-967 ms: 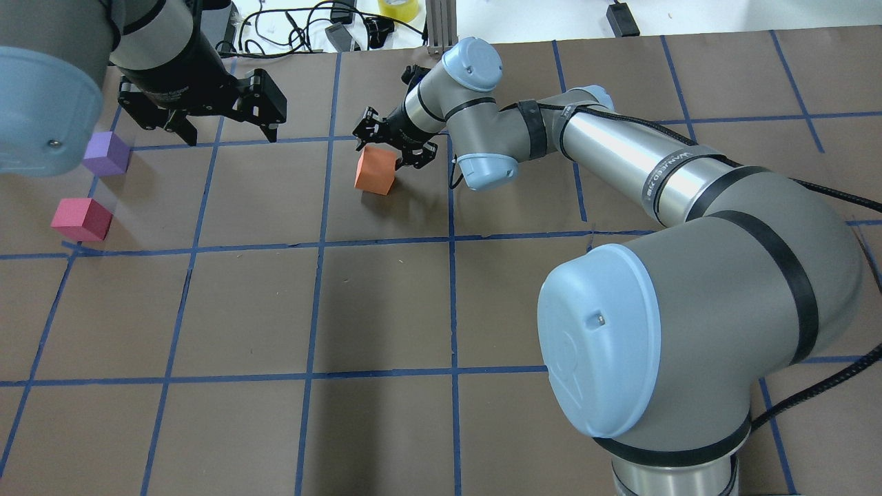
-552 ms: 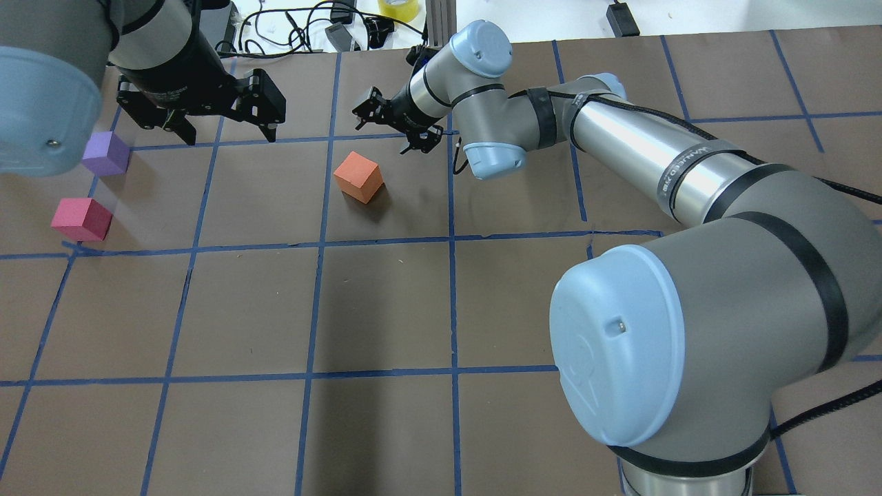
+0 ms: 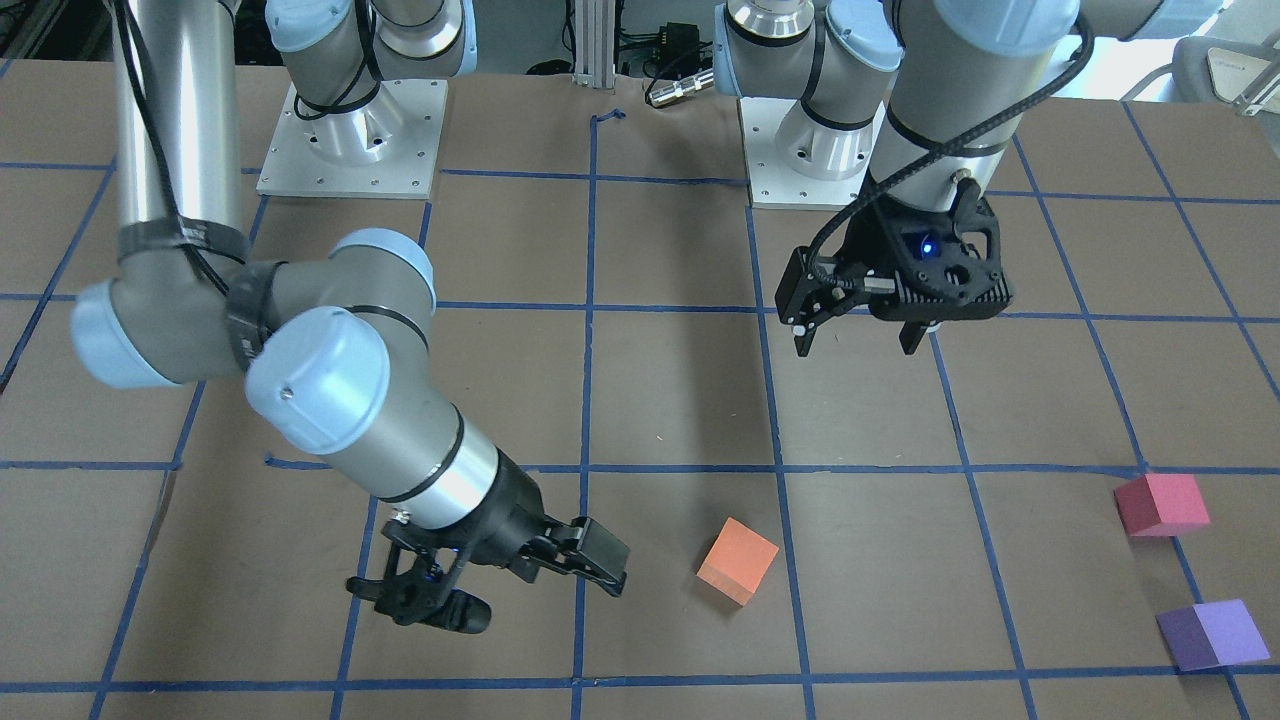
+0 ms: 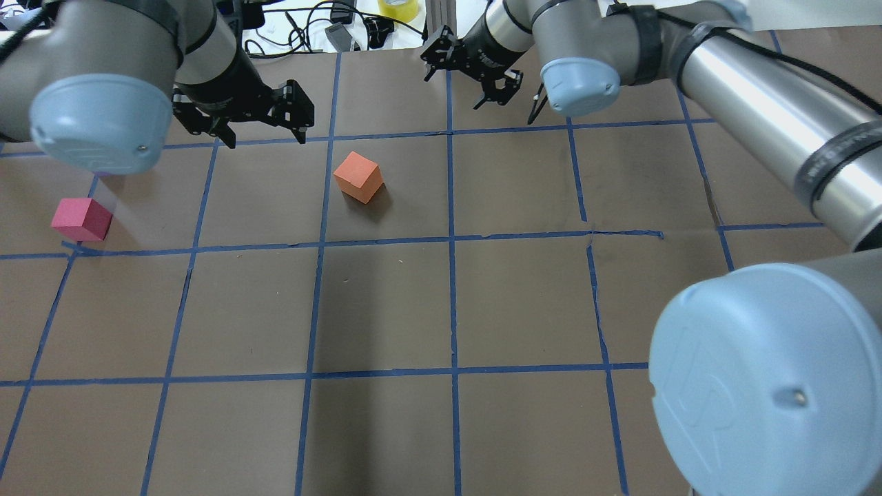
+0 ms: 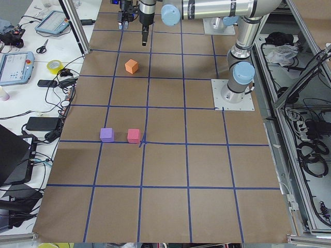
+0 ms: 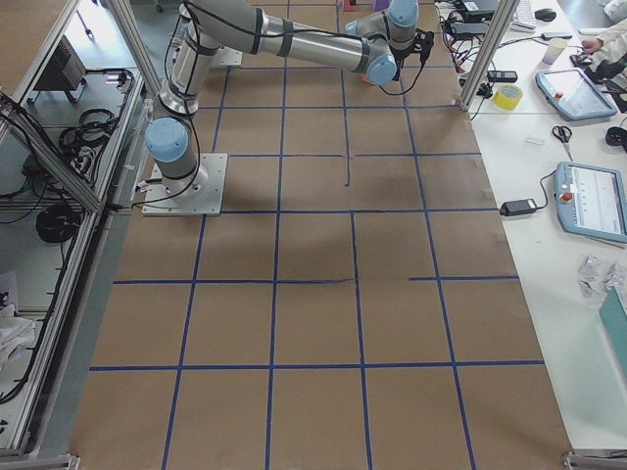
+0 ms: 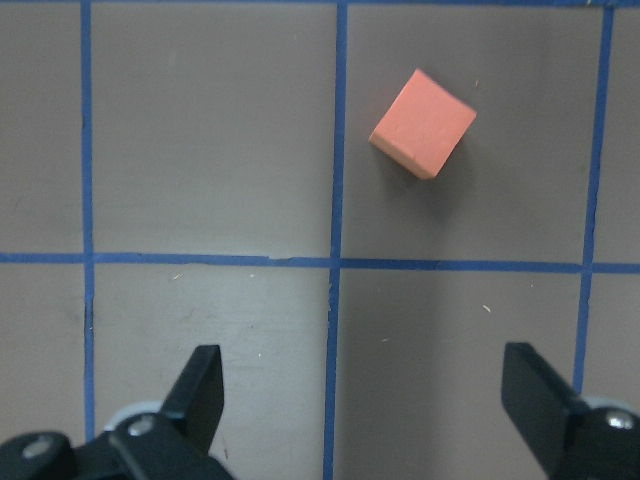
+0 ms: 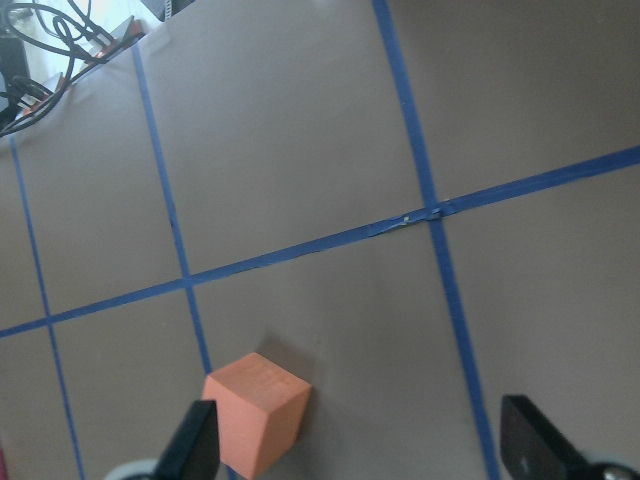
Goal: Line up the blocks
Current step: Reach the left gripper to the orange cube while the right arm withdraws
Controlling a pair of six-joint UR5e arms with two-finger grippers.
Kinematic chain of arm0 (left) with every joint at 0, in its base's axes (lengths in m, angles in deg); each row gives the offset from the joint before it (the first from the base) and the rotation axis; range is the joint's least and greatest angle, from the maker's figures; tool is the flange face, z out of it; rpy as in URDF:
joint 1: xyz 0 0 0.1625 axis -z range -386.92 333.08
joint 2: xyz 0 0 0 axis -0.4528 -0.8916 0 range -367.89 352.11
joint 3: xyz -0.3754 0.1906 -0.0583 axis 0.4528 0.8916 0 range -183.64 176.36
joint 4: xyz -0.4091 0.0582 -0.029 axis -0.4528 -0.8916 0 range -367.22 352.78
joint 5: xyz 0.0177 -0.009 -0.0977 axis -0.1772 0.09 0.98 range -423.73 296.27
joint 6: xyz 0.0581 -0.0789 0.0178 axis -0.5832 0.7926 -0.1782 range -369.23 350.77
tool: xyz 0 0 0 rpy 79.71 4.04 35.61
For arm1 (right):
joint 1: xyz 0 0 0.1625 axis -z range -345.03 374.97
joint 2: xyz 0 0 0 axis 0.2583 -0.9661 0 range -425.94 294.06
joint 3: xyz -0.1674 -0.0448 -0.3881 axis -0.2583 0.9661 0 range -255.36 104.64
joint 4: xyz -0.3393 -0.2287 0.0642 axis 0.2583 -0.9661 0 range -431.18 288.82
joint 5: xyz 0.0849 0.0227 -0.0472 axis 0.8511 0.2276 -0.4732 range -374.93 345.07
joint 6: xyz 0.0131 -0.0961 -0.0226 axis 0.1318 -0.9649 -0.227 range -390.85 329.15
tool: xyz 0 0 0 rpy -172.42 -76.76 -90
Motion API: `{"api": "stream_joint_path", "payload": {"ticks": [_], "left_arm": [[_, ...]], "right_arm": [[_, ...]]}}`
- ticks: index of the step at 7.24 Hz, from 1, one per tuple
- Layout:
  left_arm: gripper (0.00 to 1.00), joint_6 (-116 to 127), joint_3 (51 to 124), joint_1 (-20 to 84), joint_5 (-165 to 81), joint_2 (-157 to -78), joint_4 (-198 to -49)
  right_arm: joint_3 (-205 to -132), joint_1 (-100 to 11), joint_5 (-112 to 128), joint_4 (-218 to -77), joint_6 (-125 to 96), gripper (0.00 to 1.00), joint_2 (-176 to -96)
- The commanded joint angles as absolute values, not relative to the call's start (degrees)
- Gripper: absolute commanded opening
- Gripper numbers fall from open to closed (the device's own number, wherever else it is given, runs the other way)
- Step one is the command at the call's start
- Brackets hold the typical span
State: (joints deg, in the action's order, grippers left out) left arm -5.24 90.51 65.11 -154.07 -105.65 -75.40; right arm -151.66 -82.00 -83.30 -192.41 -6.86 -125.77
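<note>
Both arms reach forward, the left gripper [image 4: 266,138] and the right gripper [image 4: 455,89] spread wide, empty.

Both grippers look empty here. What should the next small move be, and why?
Probably shift the open left gripper over the orange block and lower it. That block lies alone, apart from the pinkish-red block and purple block, which sit side by side. The left gripper hangs nearer that pair than the right gripper, also open.
</note>
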Motion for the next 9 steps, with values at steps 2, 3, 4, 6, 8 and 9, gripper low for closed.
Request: {"api": "stream_joint_path", "payload": {"ticks": [2, 3, 4, 6, 8, 9], "left_arm": [[1.0, -4.67, 95.06, 65.19, -153.38, -116.22, -60.06], [1.0, -4.66, 95.06, 65.45, -153.38, -119.3, -58.91], [1.0, -4.49, 95.06, 65.45, -153.29, -122.11, -56.03], [1.0, -2.11, 94.53, 66.93, -152.06, -124.86, -53.54], [1.0, -16.2, 93.75, 67.21, -152.06, -125.57, -53.89], [1.0, -18.79, 93.65, 67.56, -151.97, -126.01, -54.07]], "right_arm": [[-152.7, -79.86, -102.43, -167.41, -23.79, 1.0, -138.22], [-152.79, -78.91, -104.64, -159.33, -29.73, 1.0, -143.23], [-152.88, -76.64, -106.58, -157.51, -37.88, 1.0, -145.46], [-152.26, -74.59, -106.77, -158.02, -37.61, 1.0, -147.5], [-152.36, -74.77, -106.6, -157.84, -37.53, 1.0, -148.72], [-152.53, -74.77, -107.12, -157.24, -37.61, 1.0, -149.34]]}}
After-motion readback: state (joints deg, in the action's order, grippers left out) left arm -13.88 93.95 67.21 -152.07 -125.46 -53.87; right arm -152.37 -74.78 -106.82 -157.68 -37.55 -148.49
